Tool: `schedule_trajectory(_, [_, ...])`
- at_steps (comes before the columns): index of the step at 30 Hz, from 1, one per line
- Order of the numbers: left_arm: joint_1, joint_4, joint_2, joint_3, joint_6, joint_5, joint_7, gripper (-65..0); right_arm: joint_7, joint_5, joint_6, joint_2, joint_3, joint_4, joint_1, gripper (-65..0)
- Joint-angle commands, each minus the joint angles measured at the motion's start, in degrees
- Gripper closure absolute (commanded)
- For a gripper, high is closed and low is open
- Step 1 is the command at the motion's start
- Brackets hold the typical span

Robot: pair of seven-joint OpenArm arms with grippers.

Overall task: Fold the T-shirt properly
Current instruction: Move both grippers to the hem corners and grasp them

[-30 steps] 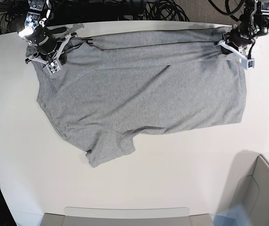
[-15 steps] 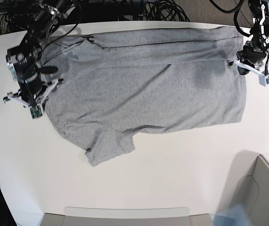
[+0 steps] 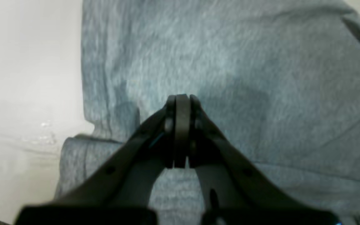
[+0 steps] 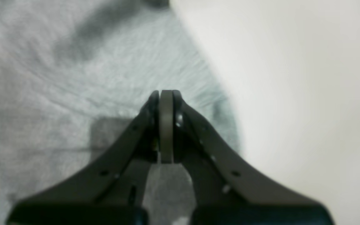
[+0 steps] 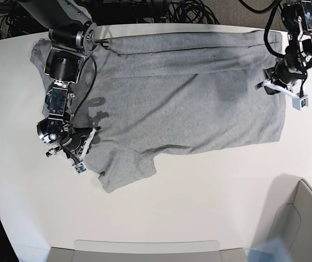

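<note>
A: Item one, the T-shirt (image 5: 188, 98). We list it spread on the white table (image 5: 210, 207), lengthwise from left to right. Its far long edge is turned over in a narrow band. One sleeve sticks out toward the near side, left of the middle.

B: Progress?

A: We judge it early. Only that far strip reads as folded. The near sleeve is still out, the body is open at full length, and no crosswise fold shows. Most of the folding is left.

B: Item two, the tools?

A: The right gripper (image 5: 75, 146) sits at the left of the base view, low over the shirt's left edge beside the sleeve. Its jaws are pressed together with nothing between them. The left gripper (image 5: 287, 87) is at the right end of the shirt. It is likewise closed and empty, above the cloth. Both wrist views confirm pads meeting with no fabric pinched.

B: Writing, brands?

A: None that we can read. Only plain grey cloth faces up. Any print or label is hidden from us.
</note>
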Motion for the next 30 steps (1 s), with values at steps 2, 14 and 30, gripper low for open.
schedule_trajectory(2, [-0.5,0.9,-0.2,-0.4,-0.1,-0.2,-0.5,0.0,0.0,0.1,-1.3,1.6,-0.3,-0.9,0.9,0.0])
schedule_trajectory(14, [-3.0,0.7,-0.2,0.0,-0.1,-0.2,-0.4,0.0,-9.6,0.5,7.4,0.4,-0.6,24.4,-11.9,0.0])
schedule_trajectory(30, [-3.0,0.7,0.7,0.1,-0.1,-0.2,-0.4,0.0,0.7,0.5,7.4,6.1,-0.3,-10.5,16.1,-30.5])
